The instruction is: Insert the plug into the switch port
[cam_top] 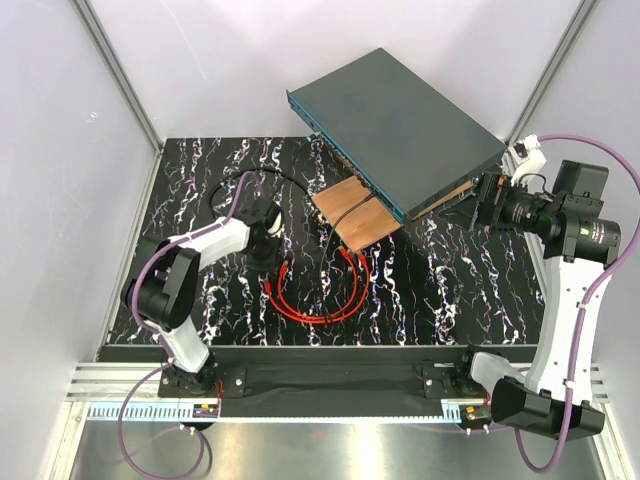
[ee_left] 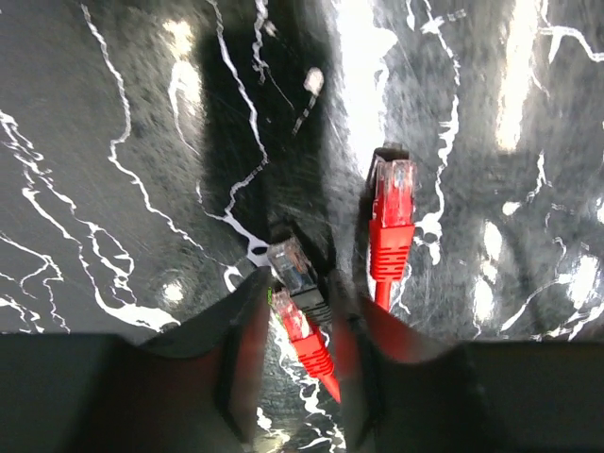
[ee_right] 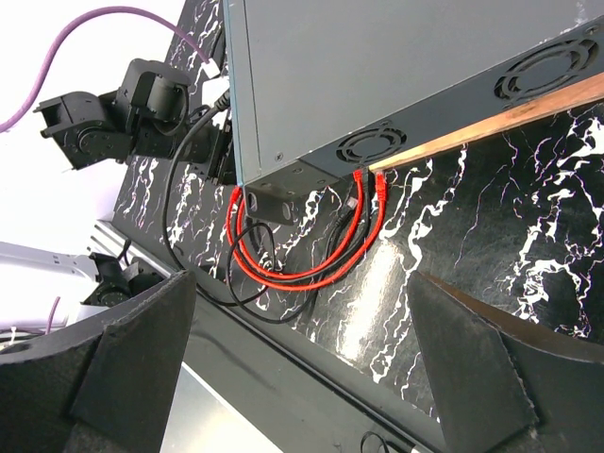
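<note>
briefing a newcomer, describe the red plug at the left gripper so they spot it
On the black marbled table, left of the dark-grey teal-fronted box, find the left gripper. The red plug lies between its fingers, tip touching a clear black-cabled plug; the other red plug lies alone beside it.

Both arms are built from white shell links joined by chunky black joint housings, the left arm (cam_top: 215,240) and the right arm (cam_top: 565,300) alike. A purple cable (cam_top: 600,146) runs along each. The left fingers (ee_left: 219,349) are smooth matte black, while the right fingers (ee_right: 132,354) look coarser and foam-like
</note>
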{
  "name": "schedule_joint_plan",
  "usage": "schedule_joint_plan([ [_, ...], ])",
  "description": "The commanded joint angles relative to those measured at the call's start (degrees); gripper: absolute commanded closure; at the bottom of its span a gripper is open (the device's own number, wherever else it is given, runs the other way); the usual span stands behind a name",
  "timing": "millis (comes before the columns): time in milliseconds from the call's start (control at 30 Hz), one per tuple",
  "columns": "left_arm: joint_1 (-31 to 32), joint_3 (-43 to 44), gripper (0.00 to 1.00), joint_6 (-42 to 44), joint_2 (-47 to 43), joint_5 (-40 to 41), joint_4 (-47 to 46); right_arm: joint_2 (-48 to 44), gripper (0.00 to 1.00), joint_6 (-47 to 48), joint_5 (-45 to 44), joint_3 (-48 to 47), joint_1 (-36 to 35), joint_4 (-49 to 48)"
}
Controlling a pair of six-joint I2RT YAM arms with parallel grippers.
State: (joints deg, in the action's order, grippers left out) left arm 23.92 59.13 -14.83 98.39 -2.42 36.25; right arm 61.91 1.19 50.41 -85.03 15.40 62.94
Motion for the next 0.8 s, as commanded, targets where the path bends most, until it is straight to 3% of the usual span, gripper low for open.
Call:
schedule_joint_plan([
  [0,0.16,1.68,0.69,-0.64,2.59,1.28,-2.15,0.23,0.00,0.65,0.04,-0.13,0.16,-0.53],
  [33,0.25,2.12,0.75,-0.46,2.68,1.10,-2.06,0.40,0.00,0.74,0.21,-0.31,0.16,-0.62],
  [67,0.16,2.65,0.88,0.15,2.34,0.66,-1.54,0.58,0.00,0.83,0.47,-0.48,0.16,-0.54],
  [133,0.25,4.23,1.00,0.50,-1.78,-0.04,-1.36,1.02,0.00,1.27,0.74,-1.62,0.16,-0.10],
  [400,1.12,17.93,1.00,9.98,-24.10,5.57,2.59,2.78,0.00,2.41,3.55,-6.36,0.16,1.66],
  [533,3.14,27.24,1.00,17.98,-27.54,4.52,6.99,3.57,0.00,2.06,4.87,-7.69,0.16,1.31],
  [767,4.47,33.49,1.00,29.84,-32.99,-0.55,6.30,4.36,0.00,1.80,7.33,-9.36,0.16,0.43],
])
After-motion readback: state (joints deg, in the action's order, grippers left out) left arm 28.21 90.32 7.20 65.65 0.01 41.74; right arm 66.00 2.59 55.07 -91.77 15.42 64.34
